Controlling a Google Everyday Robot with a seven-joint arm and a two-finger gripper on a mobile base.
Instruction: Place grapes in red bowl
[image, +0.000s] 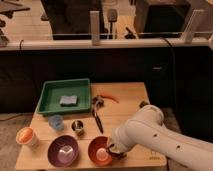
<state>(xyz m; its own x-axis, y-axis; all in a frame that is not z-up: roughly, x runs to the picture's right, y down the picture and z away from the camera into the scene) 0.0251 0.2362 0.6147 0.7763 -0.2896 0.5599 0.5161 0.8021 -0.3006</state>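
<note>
The red bowl (99, 150) sits at the table's front edge, right of the purple bowl (63, 150). Its inside shows a pale bottom. My gripper (113, 150) is at the bowl's right rim, at the end of my white arm (150, 135), which reaches in from the lower right. A dark bit shows at the gripper, by the rim; I cannot tell whether it is the grapes. The grapes are otherwise hidden.
A green tray (65, 95) with a grey sponge (68, 100) stands at the back left. An orange cup (26, 137), a blue cup (56, 121) and a metal cup (77, 127) stand left of centre. A black utensil (96, 117) and an orange carrot-like object (111, 98) lie mid-table.
</note>
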